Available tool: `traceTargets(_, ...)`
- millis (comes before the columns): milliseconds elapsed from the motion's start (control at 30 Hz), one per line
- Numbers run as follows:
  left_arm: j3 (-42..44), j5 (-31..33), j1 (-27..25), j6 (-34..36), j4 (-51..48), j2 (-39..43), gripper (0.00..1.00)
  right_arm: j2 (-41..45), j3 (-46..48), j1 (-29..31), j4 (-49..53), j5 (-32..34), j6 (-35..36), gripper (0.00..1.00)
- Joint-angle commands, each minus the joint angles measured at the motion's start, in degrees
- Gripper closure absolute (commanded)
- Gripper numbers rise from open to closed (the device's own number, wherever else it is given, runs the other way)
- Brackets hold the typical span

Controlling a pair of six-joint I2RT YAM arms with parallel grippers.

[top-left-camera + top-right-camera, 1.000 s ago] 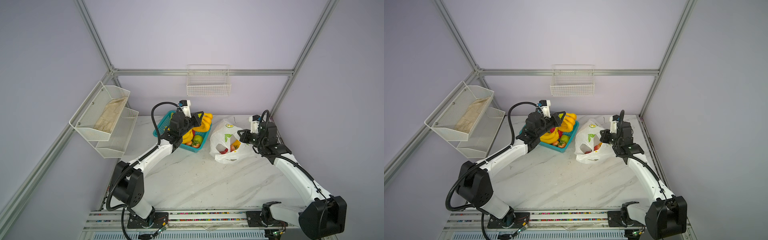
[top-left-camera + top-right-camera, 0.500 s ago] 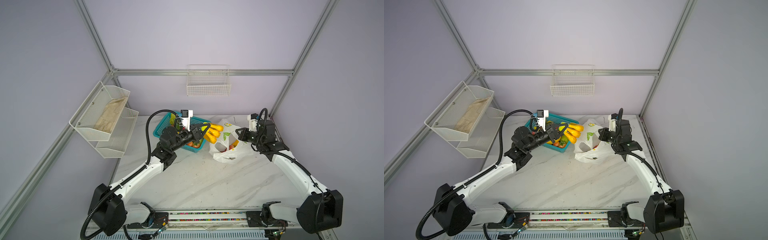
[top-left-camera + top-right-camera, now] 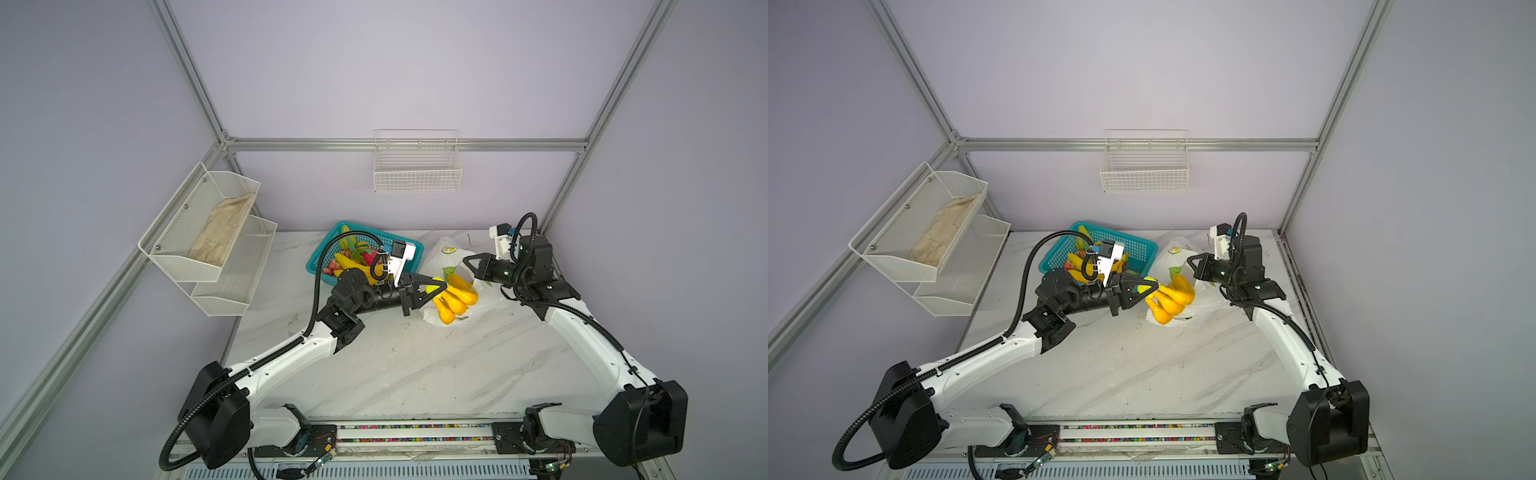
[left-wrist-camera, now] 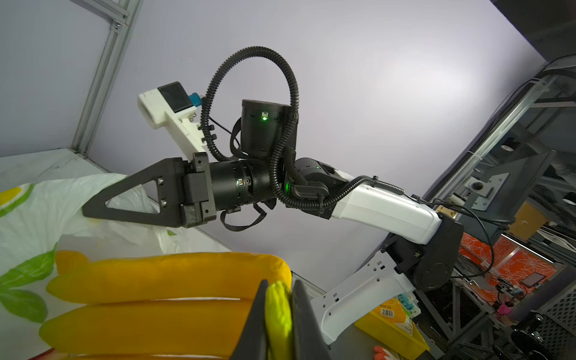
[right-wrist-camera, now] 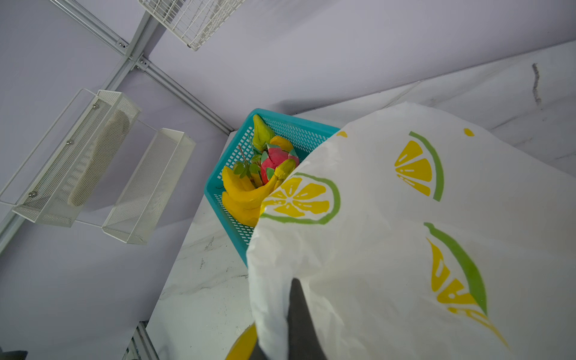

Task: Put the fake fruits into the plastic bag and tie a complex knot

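One bunch of bananas, glossy yellow moulded plastic, hangs at the mouth of the plastic bag, not yet inside; the left gripper pinches its greenish stem. Thin lemon-printed bag rim: nipped and lifted by the right gripper, jaws pressed together. Beside the bag, teal mesh basket with fruit outstanding: second banana bunch, pink dragon fruit, green pear. Tying of the knot not begun.
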State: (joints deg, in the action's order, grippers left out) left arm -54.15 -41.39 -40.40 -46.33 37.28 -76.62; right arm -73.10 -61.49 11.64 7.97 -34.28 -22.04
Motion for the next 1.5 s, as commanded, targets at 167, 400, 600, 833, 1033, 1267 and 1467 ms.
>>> traceTargets(167,0.71,-3.77,1.41,-7.75,14.74,-7.70,1.00,1.76,0.39,-0.05,-1.56,-5.45,0.77,1.00)
traceTargets(400,2.15,-1.62,3.28,-11.86,22.07,-13.35,1.00,1.80,0.33,-0.05,-1.62,-5.61,-0.19,1.00)
traceTargets(600,3.22,0.81,5.54,-13.22,25.98,-18.12,1.00,1.82,-0.29,-0.08,-2.50,-7.45,-2.06,1.00)
traceTargets(833,3.68,5.25,5.87,-15.34,28.88,-22.45,1.00,4.51,2.88,-0.09,-10.43,-7.50,-12.50,1.00)
traceTargets(1033,1.98,7.06,4.38,-17.02,32.22,-27.00,1.00,4.29,6.00,0.05,-18.80,-8.72,-21.17,1.00)
traceTargets(1267,-1.68,8.28,2.71,-18.40,34.32,-32.12,1.00,3.57,5.88,0.14,-20.85,-9.57,-23.18,1.00)
traceTargets(1467,-4.92,11.44,1.82,-15.26,29.74,-34.14,1.00,2.68,5.12,0.09,-16.06,-8.48,-18.40,1.00)
